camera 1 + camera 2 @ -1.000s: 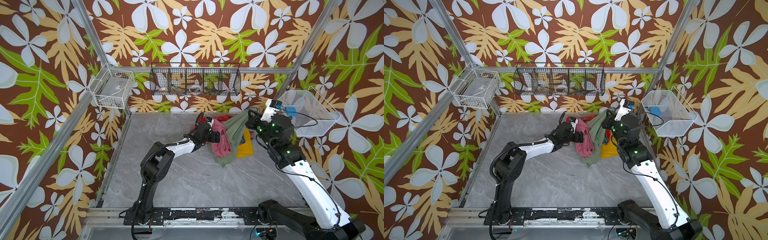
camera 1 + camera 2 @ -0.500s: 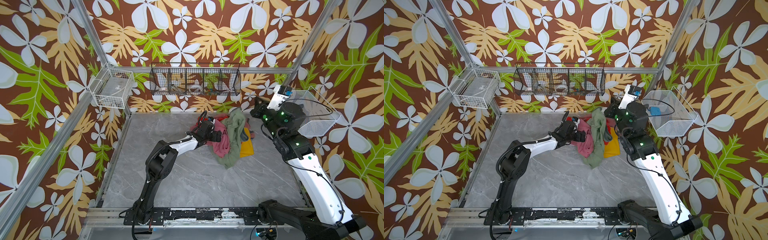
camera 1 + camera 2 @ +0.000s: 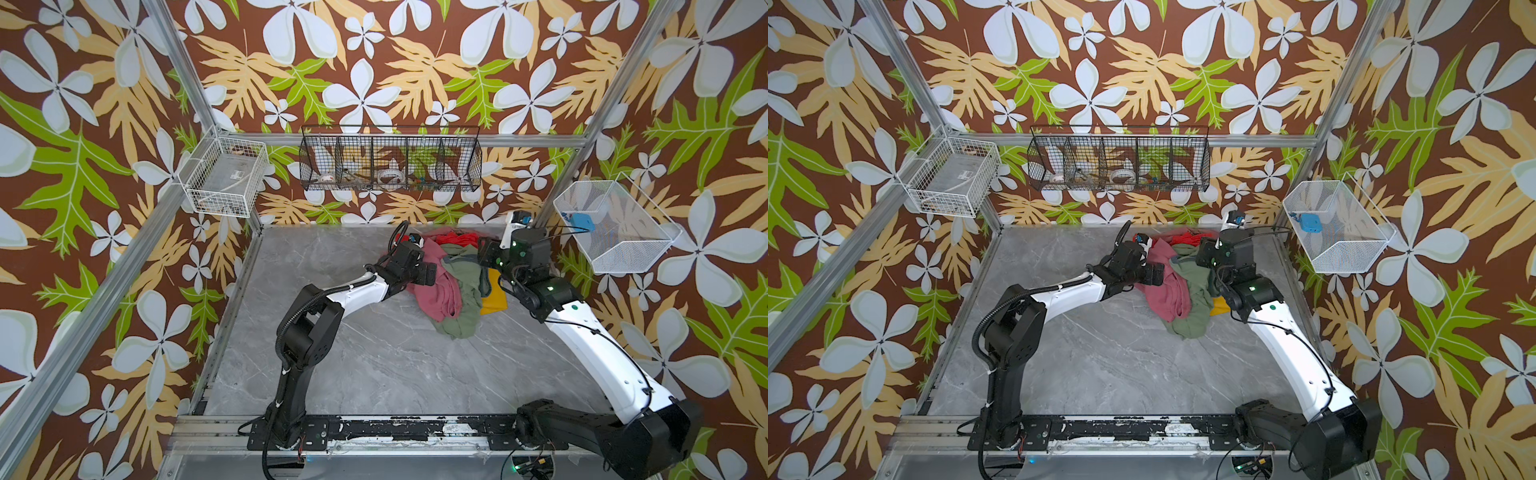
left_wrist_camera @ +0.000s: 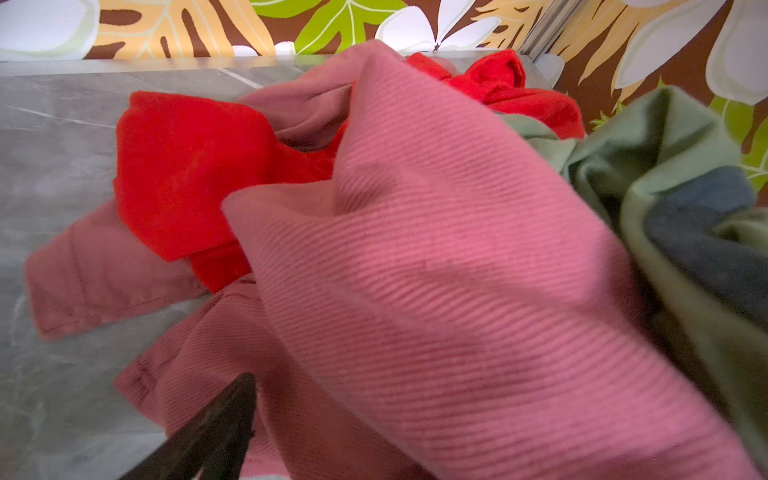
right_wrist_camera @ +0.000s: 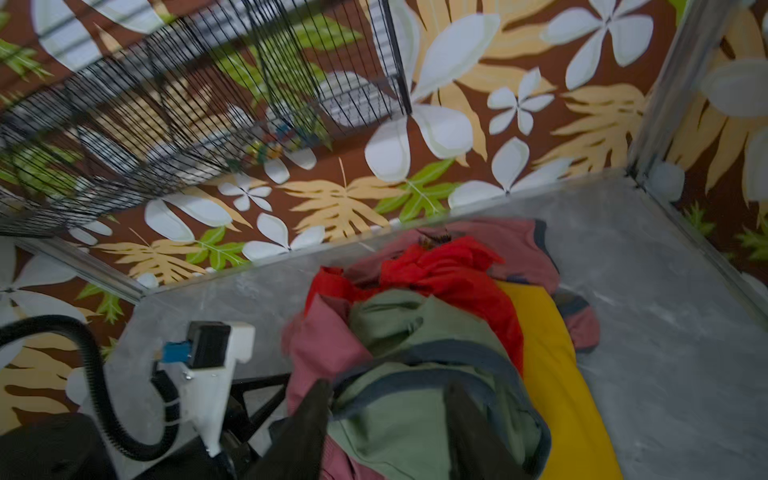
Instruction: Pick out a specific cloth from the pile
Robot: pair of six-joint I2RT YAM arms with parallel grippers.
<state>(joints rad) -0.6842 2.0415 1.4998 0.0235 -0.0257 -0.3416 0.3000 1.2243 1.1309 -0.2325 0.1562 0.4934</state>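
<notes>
Pile (image 3: pixel 451 291) sits on the grey desk (image 3: pixel 374 353), between the two pincers. Main change: a second ago the sage-green cloth (image 3: pixel 467 286) hung stretched up from the right pincer (image 5: pixel 386 386), drawn above the heap. It has now slumped back onto the pile, lying against the dusty-pink cloth (image 4: pixel 457 270) and beside the mustard-yellow cloth (image 5: pixel 552 353), directly under and ahead of that pincer. Right arm has come back down from its raised pose to the heap. Right pincer now stands apart: its wrist view shows both dark fingers (image 5: pixel 307 428) spread, straddling the green folds and the grey neck trim (image 5: pixel 436 365), nothing pinched. Left pincer (image 3: pixel 428 275) has barely moved and is spread wide at the pink cloth's edge. Only one of its fingers shows in its wrist view; pink fabric covers the rest, with the bright red cloth (image 4: pixel 178 174) beyond. Reading: the lift was released or lost, so the green cloth is not yet separated. A fresh grasp looks needed, probably on the trim lying between the right fingers.
</notes>
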